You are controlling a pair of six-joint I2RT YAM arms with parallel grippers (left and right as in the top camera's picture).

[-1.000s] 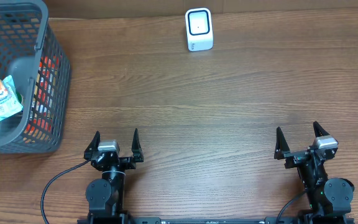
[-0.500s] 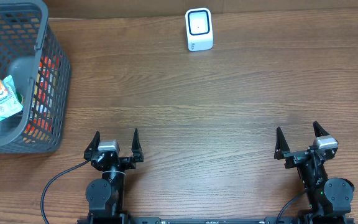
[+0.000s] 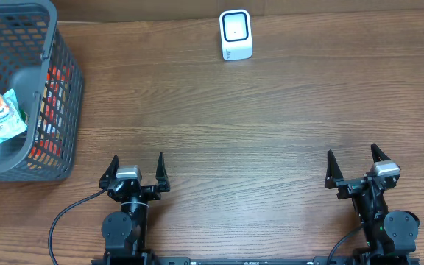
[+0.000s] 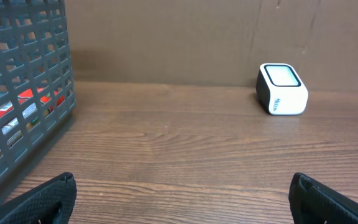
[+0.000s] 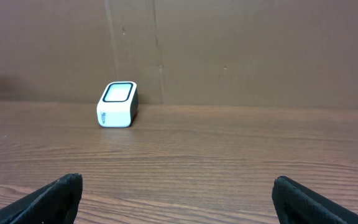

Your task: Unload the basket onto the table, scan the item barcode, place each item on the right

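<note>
Inside basket (image 3: 57, 158), red items (image 3: 52, 79) only partly visible.

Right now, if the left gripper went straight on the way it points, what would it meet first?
Probably nothing close: the open left gripper points across bare table, between the basket and the scanner, toward the back wall.

Wide open: left pincer (image 3: 137, 156), right pincer (image 3: 352, 149).

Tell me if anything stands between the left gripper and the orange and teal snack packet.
The orange and teal snack packet lies inside the grey plastic mesh basket; its wall stands between packet and open left gripper. Likely reach from above.
</note>
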